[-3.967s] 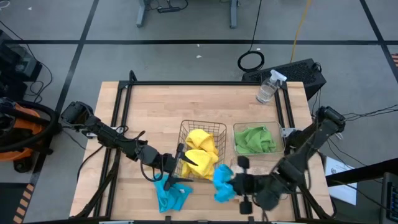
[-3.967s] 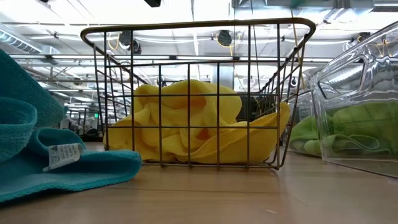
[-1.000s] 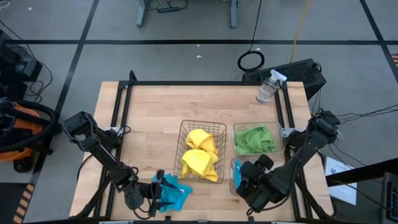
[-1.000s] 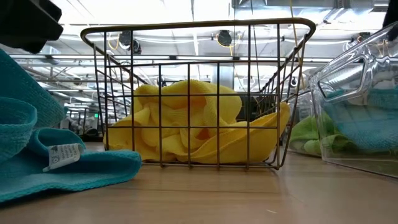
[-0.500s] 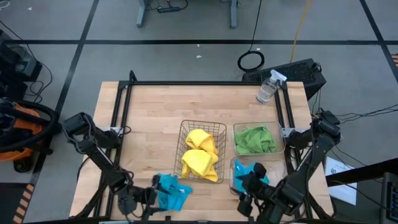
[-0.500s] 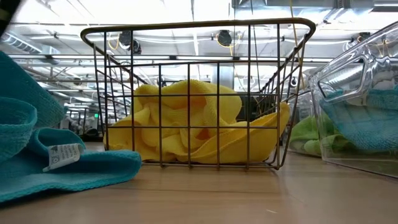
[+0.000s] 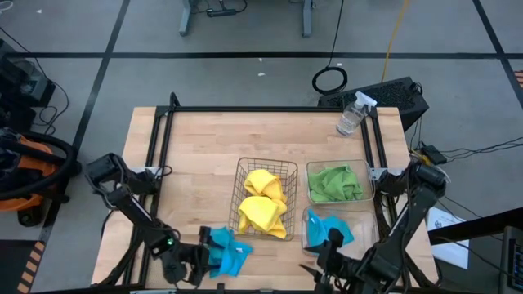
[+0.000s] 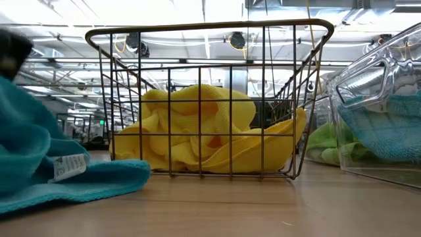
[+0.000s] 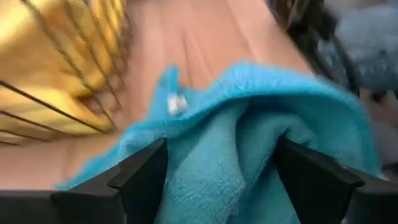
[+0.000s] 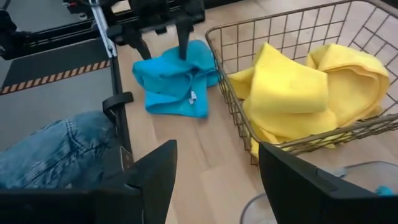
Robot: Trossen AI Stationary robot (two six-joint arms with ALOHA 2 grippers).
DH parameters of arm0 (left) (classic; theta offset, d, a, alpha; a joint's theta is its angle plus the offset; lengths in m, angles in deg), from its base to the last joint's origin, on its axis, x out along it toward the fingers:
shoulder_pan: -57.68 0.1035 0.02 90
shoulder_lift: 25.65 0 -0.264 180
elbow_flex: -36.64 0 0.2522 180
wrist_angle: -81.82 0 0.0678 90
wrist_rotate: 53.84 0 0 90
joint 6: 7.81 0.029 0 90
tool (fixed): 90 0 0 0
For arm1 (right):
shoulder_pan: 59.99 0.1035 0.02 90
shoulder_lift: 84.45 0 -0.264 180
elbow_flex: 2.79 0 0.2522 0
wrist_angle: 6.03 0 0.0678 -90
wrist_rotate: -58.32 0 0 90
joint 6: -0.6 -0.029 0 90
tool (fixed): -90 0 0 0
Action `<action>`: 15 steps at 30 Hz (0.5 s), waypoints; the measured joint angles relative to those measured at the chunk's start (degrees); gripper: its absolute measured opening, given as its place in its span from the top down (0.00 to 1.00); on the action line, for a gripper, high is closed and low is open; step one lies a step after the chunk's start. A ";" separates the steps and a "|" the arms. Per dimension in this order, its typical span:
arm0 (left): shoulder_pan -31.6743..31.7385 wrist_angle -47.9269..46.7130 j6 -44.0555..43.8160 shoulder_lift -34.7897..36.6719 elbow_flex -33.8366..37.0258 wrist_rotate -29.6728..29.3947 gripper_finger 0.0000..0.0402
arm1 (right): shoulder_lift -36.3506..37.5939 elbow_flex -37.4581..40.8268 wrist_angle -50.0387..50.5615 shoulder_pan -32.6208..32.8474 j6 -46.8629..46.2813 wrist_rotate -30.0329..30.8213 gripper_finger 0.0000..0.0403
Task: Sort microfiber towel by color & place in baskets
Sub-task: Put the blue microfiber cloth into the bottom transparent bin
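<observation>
Blue towel (image 7: 226,250) on table (image 7: 204,155) — left gripper (image 7: 198,258) jaws spread wide around it, right gripper (image 7: 317,265) jaws apart, empty.

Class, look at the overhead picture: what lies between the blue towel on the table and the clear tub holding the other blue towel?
In the high view, the wire basket with yellow towels lies between the loose blue towel and that clear tub.

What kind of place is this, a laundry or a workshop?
Most likely a robotics lab or workshop hall: a framed wooden table on a taped concrete floor, with long ceiling lights stretching far behind.
</observation>
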 joint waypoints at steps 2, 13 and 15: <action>1.11 0.07 -0.06 -2.01 0.00 3.59 0.29 | -0.52 0.00 -1.58 0.00 1.84 0.05 0.47; 4.21 1.51 -2.87 -9.27 -0.34 7.33 0.77 | -1.11 0.00 -16.91 0.68 20.29 3.54 0.47; 4.29 1.46 -1.96 -8.83 -0.24 7.56 0.90 | -1.42 0.00 -18.15 0.63 22.29 3.82 0.47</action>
